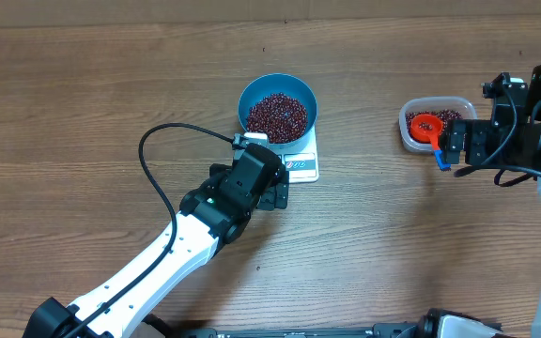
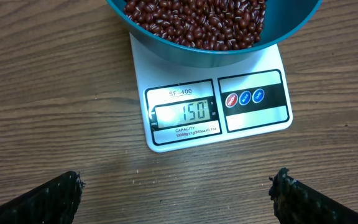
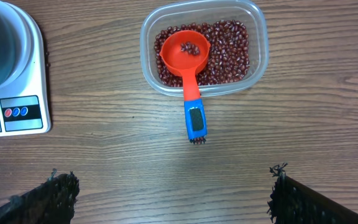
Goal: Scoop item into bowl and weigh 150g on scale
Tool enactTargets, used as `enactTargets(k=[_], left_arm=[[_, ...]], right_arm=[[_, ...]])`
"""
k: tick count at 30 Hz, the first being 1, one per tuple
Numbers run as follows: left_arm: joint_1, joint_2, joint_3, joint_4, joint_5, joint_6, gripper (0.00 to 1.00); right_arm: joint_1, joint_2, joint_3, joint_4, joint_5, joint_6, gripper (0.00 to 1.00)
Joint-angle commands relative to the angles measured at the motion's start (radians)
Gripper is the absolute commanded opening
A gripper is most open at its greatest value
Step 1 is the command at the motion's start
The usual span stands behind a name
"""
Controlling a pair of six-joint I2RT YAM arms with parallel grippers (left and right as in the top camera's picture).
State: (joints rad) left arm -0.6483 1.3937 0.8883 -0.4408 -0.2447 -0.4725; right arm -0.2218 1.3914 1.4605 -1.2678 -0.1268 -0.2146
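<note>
The blue bowl [image 1: 277, 83] stands on the white scale [image 1: 304, 167], filled with dark red beans [image 1: 277, 115]. In the left wrist view the scale [image 2: 253, 121] shows 150 on its display, with the bowl [image 2: 286, 30] and beans [image 2: 197, 18] above it. My left gripper [image 2: 178, 194] hangs open over bare table just in front of the scale, nothing between its fingers [image 2: 55, 199]. My right gripper [image 3: 173, 193] is open too, short of the red scoop [image 3: 185, 53], which lies in the clear tub [image 3: 261, 43] on more beans. The scoop's blue handle [image 3: 196, 118] sticks out toward the gripper.
The tub [image 1: 463, 103] sits at the right of the table, with the right arm [image 1: 533, 131] beside it. The left arm [image 1: 177, 249] and its black cable [image 1: 153, 160] reach in from the lower left. The scale's edge [image 3: 35, 68] shows at the left of the right wrist view.
</note>
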Motion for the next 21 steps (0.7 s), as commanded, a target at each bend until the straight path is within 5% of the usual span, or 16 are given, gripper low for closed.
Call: enactTargets(k=[1, 21], left_arm=[[-0.007, 0.007, -0.003, 0.0, -0.021, -0.014, 1.0], [-0.004, 0.007, -0.003, -0.028, -0.051, -0.014, 0.99]], right_arm=[[-0.001, -0.005, 0.027, 0.006, -0.006, -0.007, 1.0], [-0.001, -0.005, 0.027, 0.005, -0.006, -0.007, 1.0]])
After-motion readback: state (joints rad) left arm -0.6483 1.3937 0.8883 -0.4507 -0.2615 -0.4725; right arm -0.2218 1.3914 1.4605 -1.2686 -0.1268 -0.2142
